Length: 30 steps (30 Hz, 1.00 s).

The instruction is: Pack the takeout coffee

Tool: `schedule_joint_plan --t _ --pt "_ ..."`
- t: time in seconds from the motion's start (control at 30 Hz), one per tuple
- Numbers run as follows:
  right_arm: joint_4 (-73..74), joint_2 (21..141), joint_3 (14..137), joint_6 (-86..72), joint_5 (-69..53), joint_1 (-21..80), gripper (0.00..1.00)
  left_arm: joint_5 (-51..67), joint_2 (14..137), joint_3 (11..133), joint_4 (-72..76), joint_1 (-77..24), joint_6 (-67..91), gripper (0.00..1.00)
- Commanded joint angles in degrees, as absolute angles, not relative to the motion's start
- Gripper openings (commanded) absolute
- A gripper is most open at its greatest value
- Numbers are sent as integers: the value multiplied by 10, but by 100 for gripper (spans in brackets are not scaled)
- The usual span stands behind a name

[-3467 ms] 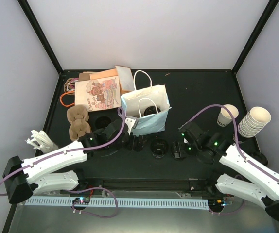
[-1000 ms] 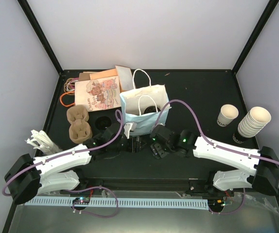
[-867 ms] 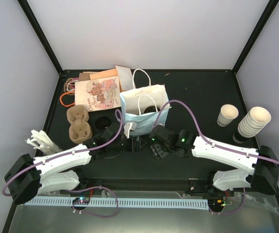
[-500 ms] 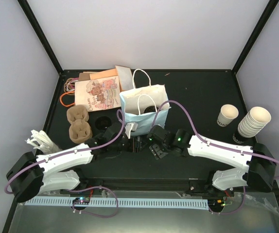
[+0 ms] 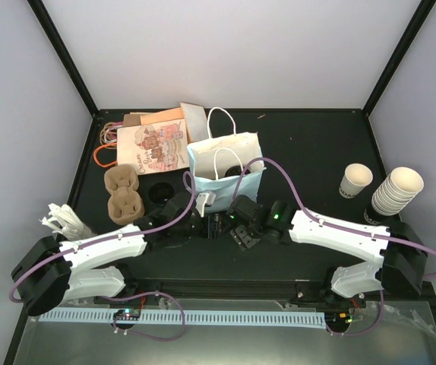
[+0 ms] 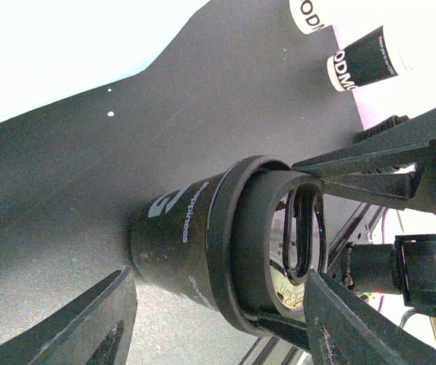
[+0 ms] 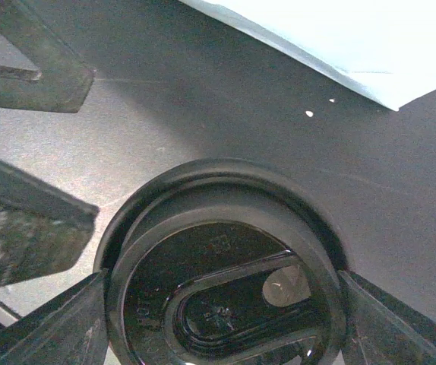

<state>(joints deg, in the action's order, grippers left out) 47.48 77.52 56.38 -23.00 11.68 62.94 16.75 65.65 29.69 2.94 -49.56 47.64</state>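
1. left gripper [image 5: 210, 223]: its arm extends from 7 o'clock. the fingers are spread and released, with the tips just beside the takeout coffee [image 6: 184, 243] on its 9 o'clock side.
2. right gripper [image 5: 242, 234]: its arm extends from 4 o'clock and points down over the cup. its fingers [image 7: 408, 327] press the rim of the black lid [image 7: 225, 304] from opposite sides, grasping the takeout coffee.
3. takeout coffee: a dark cup with white lettering, lid on, upright near the middle of the table [image 5: 309, 144] between the two grippers. in the top view the right gripper hides it.
4. pale paper bag [image 5: 241, 143]: upright with its mouth open and handles up, just beyond the coffee at 12 o'clock.
5. pulp cup carrier [image 5: 123, 194]: at 10 o'clock, well apart from the coffee.
6. lone cream cup [image 5: 355, 181] and stack of cream cups [image 5: 396, 190]: at 2 o'clock, near the table's right edge.
7. printed flat bags [image 5: 153, 144]: at 11 o'clock, beyond the carrier.
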Motion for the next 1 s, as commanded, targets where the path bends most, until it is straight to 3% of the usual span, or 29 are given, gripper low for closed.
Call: schedule_joint_plan --t 0.0,0.4,0.97 --pt "475 784 572 -218 74 629 79 179 661 293 54 -489 482 63" --pt "507 785 589 -185 6 630 77 194 663 289 61 -484 482 62" --pt "524 798 581 -182 20 676 76 211 650 259 73 -484 501 56"
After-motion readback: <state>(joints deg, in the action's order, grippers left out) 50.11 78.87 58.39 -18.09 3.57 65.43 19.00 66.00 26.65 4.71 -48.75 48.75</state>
